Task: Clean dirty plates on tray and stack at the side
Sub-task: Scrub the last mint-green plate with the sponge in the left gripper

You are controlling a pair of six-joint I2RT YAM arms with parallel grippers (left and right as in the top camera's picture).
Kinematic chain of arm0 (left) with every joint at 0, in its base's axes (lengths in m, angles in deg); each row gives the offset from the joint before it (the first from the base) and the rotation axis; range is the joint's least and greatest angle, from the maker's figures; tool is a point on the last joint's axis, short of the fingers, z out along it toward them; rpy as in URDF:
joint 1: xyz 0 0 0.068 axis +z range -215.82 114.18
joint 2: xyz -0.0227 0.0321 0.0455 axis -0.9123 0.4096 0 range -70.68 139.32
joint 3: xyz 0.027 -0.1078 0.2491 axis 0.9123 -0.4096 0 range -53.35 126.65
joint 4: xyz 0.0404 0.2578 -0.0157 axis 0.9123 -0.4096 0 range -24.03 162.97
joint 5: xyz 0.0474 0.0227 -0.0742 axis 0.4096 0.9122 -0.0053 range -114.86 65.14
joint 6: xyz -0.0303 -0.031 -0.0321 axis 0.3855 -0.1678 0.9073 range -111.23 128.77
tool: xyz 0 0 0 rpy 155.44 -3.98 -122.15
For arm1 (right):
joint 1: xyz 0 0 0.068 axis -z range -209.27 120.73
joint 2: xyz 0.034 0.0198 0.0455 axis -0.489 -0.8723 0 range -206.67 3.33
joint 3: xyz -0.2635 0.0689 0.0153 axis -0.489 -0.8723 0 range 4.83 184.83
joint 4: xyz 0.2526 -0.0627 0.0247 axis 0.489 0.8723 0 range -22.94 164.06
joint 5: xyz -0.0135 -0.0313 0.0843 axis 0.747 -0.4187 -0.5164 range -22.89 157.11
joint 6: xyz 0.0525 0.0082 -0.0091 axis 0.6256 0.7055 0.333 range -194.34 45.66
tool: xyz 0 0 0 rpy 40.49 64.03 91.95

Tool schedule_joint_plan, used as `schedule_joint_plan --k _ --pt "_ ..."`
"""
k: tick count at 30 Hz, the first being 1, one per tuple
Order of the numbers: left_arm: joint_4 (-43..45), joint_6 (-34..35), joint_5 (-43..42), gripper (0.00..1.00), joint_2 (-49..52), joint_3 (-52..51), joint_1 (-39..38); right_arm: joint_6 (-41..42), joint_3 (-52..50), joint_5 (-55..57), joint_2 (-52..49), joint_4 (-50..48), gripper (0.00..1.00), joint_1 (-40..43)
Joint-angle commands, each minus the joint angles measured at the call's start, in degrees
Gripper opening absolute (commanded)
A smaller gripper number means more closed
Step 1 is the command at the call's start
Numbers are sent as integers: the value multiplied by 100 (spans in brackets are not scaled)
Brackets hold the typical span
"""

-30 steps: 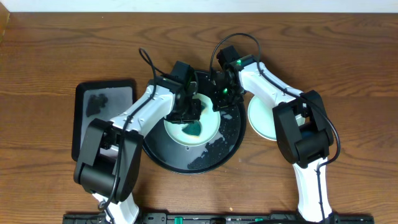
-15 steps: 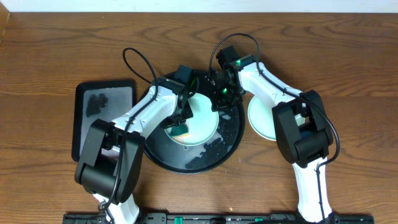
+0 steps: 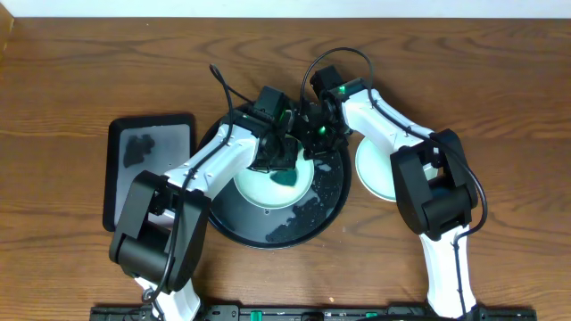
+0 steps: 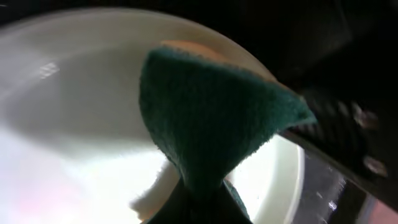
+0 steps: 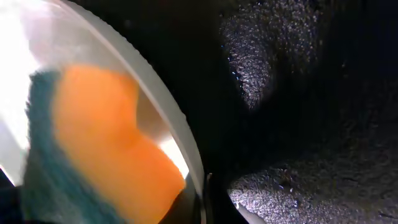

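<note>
A pale plate [image 3: 259, 189] lies on the round black tray [image 3: 268, 234]. My left gripper [image 3: 278, 160] is shut on a teal and orange sponge [image 3: 285, 179] and presses it on the plate's right part. In the left wrist view the sponge [image 4: 211, 124] sticks out of the jaws [image 4: 199, 208] onto the plate [image 4: 74, 124]. My right gripper [image 3: 317, 143] grips the plate's far right rim. The right wrist view shows that rim [image 5: 168, 118] running into the jaws [image 5: 205, 199], the sponge [image 5: 106, 137] behind it, and the wet tray [image 5: 298, 124]. A mint plate [image 3: 379, 169] lies on the table right of the tray.
A smaller black rectangular tray [image 3: 147, 169] with a wet patch lies left of the round tray. Drops of water cover the round tray's right part [image 3: 326, 192]. Both arms cross over the tray's far half.
My left gripper has swept the sponge from the plate's lower left back to its upper right. The right gripper and the plate have stayed in place.
</note>
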Motion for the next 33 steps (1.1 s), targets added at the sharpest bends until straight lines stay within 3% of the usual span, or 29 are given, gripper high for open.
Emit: schedule_joint_plan --k 1,7,11,14,20,23,28,33 --pt "44 925 1259 7 85 -7 26 85 -101 343 -420 -42 1 -46" --pt "-415 2540 2828 7 85 -7 26 85 -101 343 -420 -42 1 -46" --pt "-717 2601 2699 7 85 -7 13 85 -101 343 -417 -42 1 -46" --pt "-778 1685 1714 8 85 -7 13 85 -101 343 -420 -44 1 -46" --pt "-778 -538 -1220 7 85 -7 13 85 -101 343 -420 -44 1 -46" --pt "-752 -962 -1644 7 85 -7 13 85 -101 343 -420 -44 1 -46" --pt "-442 -688 -691 7 85 -7 15 85 -101 343 -420 -42 1 -46" --pt "-350 916 1784 7 85 -7 15 85 -101 343 -420 -42 1 -46"
